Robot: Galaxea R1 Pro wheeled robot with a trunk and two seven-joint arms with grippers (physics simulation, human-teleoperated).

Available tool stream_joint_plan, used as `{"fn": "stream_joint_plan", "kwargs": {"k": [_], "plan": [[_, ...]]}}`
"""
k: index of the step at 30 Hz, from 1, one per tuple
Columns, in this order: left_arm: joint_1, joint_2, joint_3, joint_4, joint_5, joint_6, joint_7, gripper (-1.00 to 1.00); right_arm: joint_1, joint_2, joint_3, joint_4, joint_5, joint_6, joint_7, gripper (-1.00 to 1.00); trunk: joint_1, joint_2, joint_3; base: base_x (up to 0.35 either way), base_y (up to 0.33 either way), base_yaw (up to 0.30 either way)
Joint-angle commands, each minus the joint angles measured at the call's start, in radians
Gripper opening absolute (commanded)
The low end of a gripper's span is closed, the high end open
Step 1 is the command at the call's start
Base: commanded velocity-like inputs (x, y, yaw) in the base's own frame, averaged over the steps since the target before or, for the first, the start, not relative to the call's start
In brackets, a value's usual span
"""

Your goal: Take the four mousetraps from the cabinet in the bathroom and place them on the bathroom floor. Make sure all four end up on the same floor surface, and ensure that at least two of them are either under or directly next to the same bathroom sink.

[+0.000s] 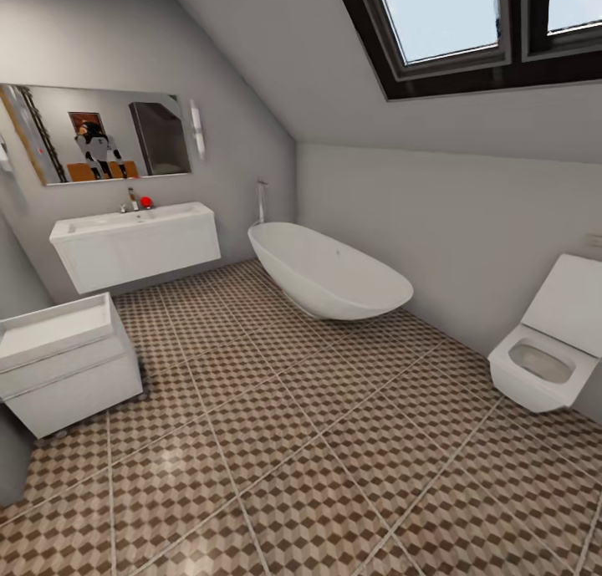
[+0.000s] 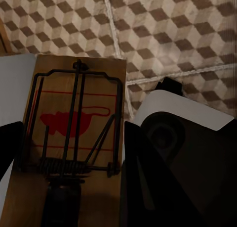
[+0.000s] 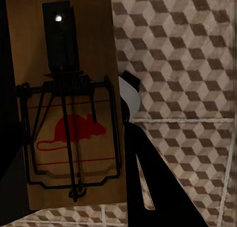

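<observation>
I am looking across the bathroom floor (image 1: 318, 442). The sink (image 1: 134, 225) is sitting on a white vanity against the far wall, under a mirror (image 1: 104, 133). A bathtub (image 1: 330, 271) is standing to its right, a toilet (image 1: 552, 346) at the right wall, a second white unit (image 1: 63, 363) near left. Open tile is lying between me and the sink.

The left gripper (image 2: 74, 187) is carrying a mousetrap (image 2: 74, 133) between its dark fingers (image 2: 143, 187), above the tiles. The right gripper (image 3: 69, 138) is clamping another mousetrap (image 3: 69, 113), printed side facing the camera, with tiles behind it.
</observation>
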Motion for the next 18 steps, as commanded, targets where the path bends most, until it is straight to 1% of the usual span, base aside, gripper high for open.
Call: {"fn": "stream_joint_plan", "kwargs": {"k": [1,12,13,15,18], "plan": [[-0.001,0.0,-0.009,0.0,0.001,0.006,0.001,-1.0,-0.002,0.0,-0.002,0.003,0.007,-0.007,0.001,-1.0,0.001,-0.001,-0.001,0.32,0.0,0.0],[-0.001,0.001,-0.009,-0.001,0.001,0.007,0.001,-1.0,-0.002,0.0,-0.003,0.0,0.008,-0.009,-0.001,-1.0,0.001,-0.001,-0.001,0.33,0.0,0.0],[-0.001,0.003,-0.009,-0.001,0.001,0.007,0.001,-1.0,-0.002,-0.001,-0.003,0.0,0.009,-0.01,-0.001,-1.0,0.001,-0.001,-0.001,0.332,0.0,0.0],[-0.001,0.018,-0.009,-0.001,0.001,0.006,0.0,-1.0,-0.002,-0.005,-0.001,0.0,0.011,-0.013,-0.002,-1.0,0.001,-0.001,-0.001,0.333,0.0,0.0],[-0.001,0.018,-0.009,-0.001,0.001,0.006,0.0,-1.0,-0.002,-0.004,-0.001,0.004,0.008,-0.013,-0.002,-1.0,0.001,-0.001,-0.001,0.333,0.0,0.0]]}}
